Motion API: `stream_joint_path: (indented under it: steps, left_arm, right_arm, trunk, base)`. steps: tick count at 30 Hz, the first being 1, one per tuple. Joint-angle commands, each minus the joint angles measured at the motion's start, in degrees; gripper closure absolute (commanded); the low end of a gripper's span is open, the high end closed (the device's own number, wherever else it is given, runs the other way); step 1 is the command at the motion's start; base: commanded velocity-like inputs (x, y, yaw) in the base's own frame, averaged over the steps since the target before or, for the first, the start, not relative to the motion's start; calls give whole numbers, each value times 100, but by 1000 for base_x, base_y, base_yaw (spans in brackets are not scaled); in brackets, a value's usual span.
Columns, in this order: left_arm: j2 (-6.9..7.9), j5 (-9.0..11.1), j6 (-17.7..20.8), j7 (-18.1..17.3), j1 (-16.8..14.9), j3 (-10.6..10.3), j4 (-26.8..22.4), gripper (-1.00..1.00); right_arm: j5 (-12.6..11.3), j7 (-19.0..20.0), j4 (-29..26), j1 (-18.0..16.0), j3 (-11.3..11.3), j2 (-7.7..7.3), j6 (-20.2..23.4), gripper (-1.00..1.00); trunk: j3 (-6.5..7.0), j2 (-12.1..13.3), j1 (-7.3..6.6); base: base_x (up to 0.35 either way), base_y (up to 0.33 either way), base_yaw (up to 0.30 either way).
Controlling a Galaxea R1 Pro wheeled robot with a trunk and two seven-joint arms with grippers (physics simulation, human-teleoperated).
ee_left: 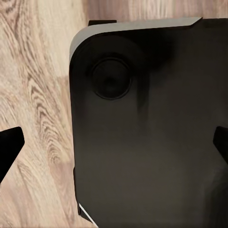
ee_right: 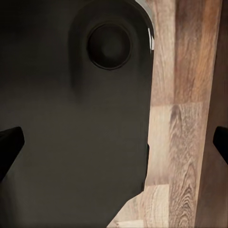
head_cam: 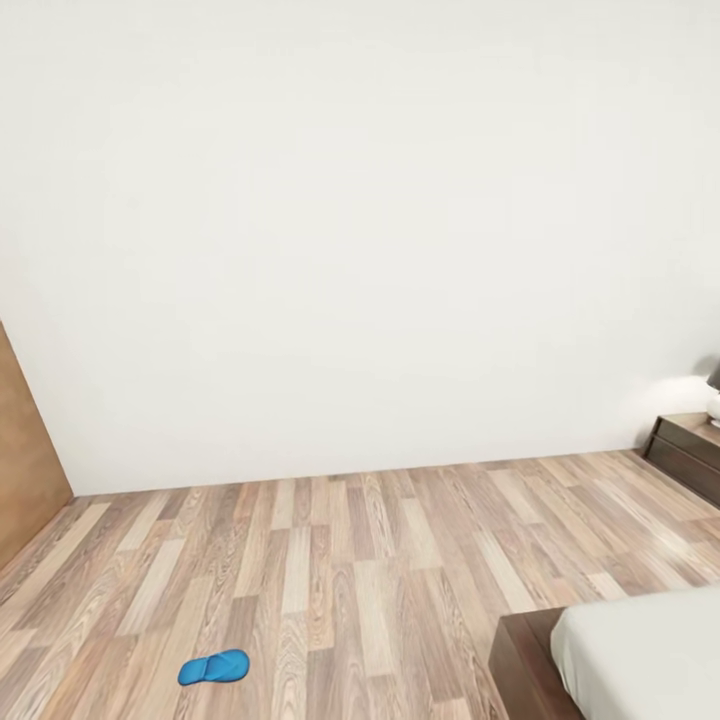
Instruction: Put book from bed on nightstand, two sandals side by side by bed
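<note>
Room: the bedroom, with a plain white wall [head_cam: 360, 230] ahead and a wood-plank floor [head_cam: 380, 560] running to its foot.
Sandal: one bright blue sandal [head_cam: 214, 667] lies flat on the floor low in the head view, toward the robot's left, well apart from the bed.
Bed: a corner of the bed [head_cam: 640, 655] shows at the lower right of the head view, light-grey mattress on a dark brown frame.
Nightstand: the dark-brown nightstand [head_cam: 690, 450] stands against the wall at the right edge of the head view, beyond the bed; something pale rests on its top, cut off by the edge, too little to tell what.
Door: a brown wooden panel [head_cam: 25, 470] stands at the left edge of the head view.
Left claw: the left claw [ee_left: 114, 145] is spread wide, its dark fingertips [ee_left: 9, 145] at opposite edges of the left wrist view; nothing held. Between them sits a dark part of the robot's body [ee_left: 152, 133] over the planks.
Right claw: the right claw [ee_right: 114, 142] is likewise wide and holds nothing, pointing at the dark body and floor.
Sandal against claws: the sandal lies well apart from both.
</note>
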Motion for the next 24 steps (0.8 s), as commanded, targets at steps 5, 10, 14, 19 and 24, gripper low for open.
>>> stream_joint_path:
  steps: [5,10,14,19,24]
  left_arm:
    - [1,-2,-20,-4,-3,-1,5,-100]
    - [1,-2,-36,-4,-3,-1,5,-100]
    - [1,-2,-75,-4,-3,-1,5,-100]
    - [1,-2,-105,-4,-3,-1,5,-100]
    - [1,-2,-115,-4,-3,-1,5,-100]
  right_arm:
    - [-2,-2,0,0,7,0,-2,-100]
    - [-2,-2,-1,0,6,0,-2,-100]
    - [-2,-3,2,0,6,0,-2,-100]
    - [-1,-3,3,0,11,0,-2,-100]
    - [-1,-3,4,0,11,0,-2,-100]
  trunk:
    - [-4,-2,2]
    - [-4,-2,2]
    - [-4,-2,2]
    - [-4,-2,2]
    - [-4,-2,2]
  base:
    - [178,-2,0]
    - [190,-1,0]
    - [194,0,0]
    - [227,0,0]
    - [258,0,0]
